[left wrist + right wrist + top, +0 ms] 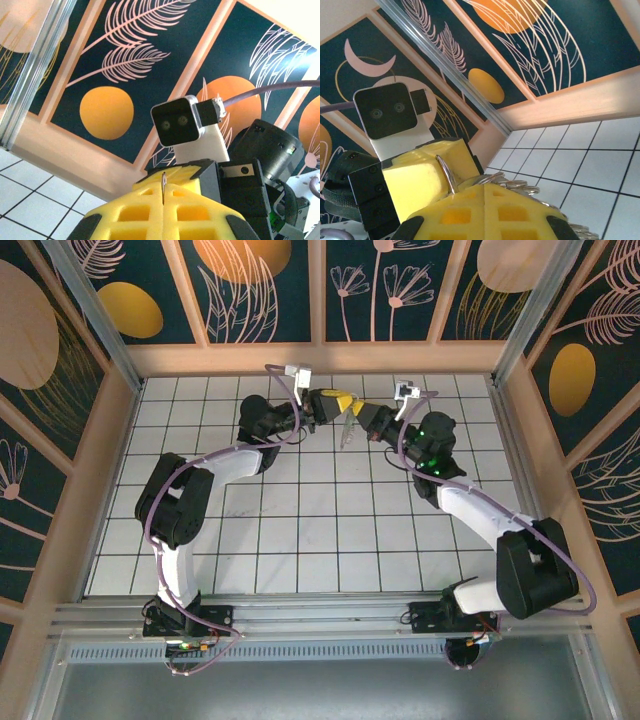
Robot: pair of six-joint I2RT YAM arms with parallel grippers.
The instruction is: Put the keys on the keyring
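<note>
Two pinches are noted on the keyring (445, 171): left gripper (164, 202) and right gripper (487, 197) are each clamped tight on its wire. Silver keys (520, 187) are bunched just beside it.

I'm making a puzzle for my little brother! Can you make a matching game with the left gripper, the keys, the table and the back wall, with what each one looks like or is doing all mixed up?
Things:
1. left gripper
2. keys
3. table
4. back wall

Descriptions:
A. white tiles with dark lines
B. silver, bunched together
C. dark panels with orange circles
D. shut on the thin keyring

Pairs: 1-D, 2-B, 3-A, 4-C
</note>
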